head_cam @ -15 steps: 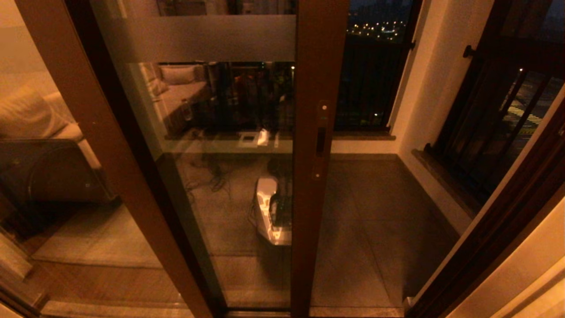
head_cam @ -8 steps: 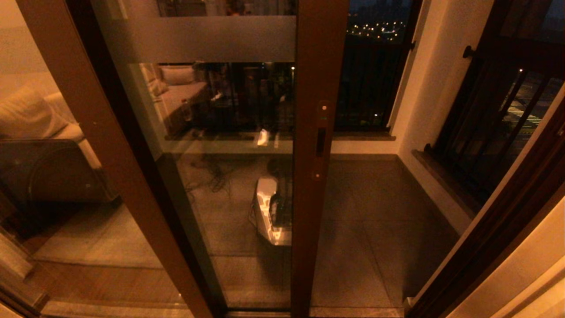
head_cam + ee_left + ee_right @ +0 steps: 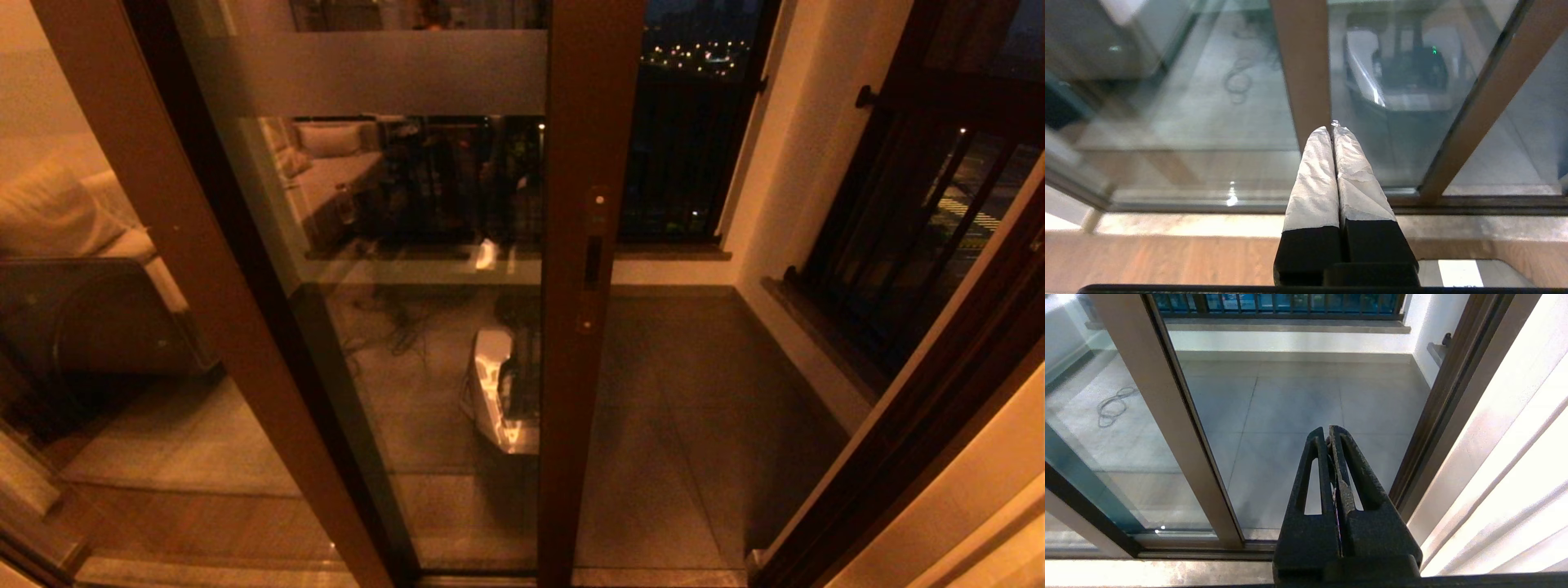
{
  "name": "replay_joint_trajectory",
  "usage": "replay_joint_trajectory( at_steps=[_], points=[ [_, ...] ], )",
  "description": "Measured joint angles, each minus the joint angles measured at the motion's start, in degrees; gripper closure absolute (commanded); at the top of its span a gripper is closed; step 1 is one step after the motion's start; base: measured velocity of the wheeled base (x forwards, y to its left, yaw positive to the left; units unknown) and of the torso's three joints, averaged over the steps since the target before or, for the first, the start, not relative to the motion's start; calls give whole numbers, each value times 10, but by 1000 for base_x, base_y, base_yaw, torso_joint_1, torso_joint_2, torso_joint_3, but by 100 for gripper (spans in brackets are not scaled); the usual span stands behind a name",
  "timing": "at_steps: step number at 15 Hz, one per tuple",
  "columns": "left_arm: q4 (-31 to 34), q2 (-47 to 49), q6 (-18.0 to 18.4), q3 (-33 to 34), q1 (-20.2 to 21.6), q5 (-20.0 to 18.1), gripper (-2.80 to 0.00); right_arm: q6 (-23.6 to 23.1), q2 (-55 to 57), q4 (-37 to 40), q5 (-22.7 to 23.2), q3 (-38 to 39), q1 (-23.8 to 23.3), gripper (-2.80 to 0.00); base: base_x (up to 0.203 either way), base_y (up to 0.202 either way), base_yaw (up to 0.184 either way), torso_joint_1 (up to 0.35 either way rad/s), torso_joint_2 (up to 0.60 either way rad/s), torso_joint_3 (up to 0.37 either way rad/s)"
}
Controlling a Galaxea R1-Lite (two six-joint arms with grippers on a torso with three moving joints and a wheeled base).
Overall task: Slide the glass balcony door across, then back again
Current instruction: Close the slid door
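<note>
A: Glass balcony door (image 3: 392,269) — where's it sitting?

B: Left + centre of head view. Its dark reddish-brown stile (image 3: 584,327) stands abt mid-frame, w/ the slim handle slot (image 3: 593,263) partway up. Frosted band (image 3: 384,72) runs across the glass near the top. Right of the stile the doorway's open onto the balcony floor (image 3: 694,408).

A: Anything further left?

B: Another brown frame member (image 3: 204,286) slants down the left side; behind the glass there, a sofa (image 3: 57,220) shows, maybe partly reflection, can't tell. A white machine (image 3: 498,400) shows in the glass just left of the stile; reflection or real, can't tell either.

A: Left gripper?

B: Left gripper (image 3: 1333,127), wrist cam only. Tape-wrapped fingers (image 3: 1314,179) pressed together, nothing between them. Tips point at a brown door upright (image 3: 1302,65); touching or just short of it, can't tell.

A: Right gripper?

B: Right gripper (image 3: 1328,430), also wrist cam only. Black fingers (image 3: 1349,477) closed tip to tip, holding nothing. Hangs over the open gap, door stile (image 3: 1163,416) to one side, fixed frame (image 3: 1437,416) to the other, apart from both.

A: Far right, head view?

B: Black-barred railing windows (image 3: 922,220) along the balcony wall, city lights (image 3: 694,53) beyond.
</note>
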Motion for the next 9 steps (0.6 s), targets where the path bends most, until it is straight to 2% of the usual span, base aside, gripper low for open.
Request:
replay_joint_trajectory(
  at_steps=[2, 3, 6, 9],
  points=[
    [-74, -3, -2, 40, 0, -17, 0, 0, 0, 0, 0, 0, 0, 0, 0, 0, 0, 0, 0, 0],
    [-82, -4, 0, 48, 0, -27, 0, 0, 0, 0, 0, 0, 0, 0, 0, 0, 0, 0, 0, 0],
    [-94, -4, -22, 55, -1, -22, 0, -19, 0, -2, -5, -11, 0, 0, 0, 0, 0, 0, 0, 0],
    [-95, -4, -27, 56, 0, -18, 0, -25, 44, 0, 18, -136, 0, 0, 0, 0, 0, 0, 0, 0]
  ],
)
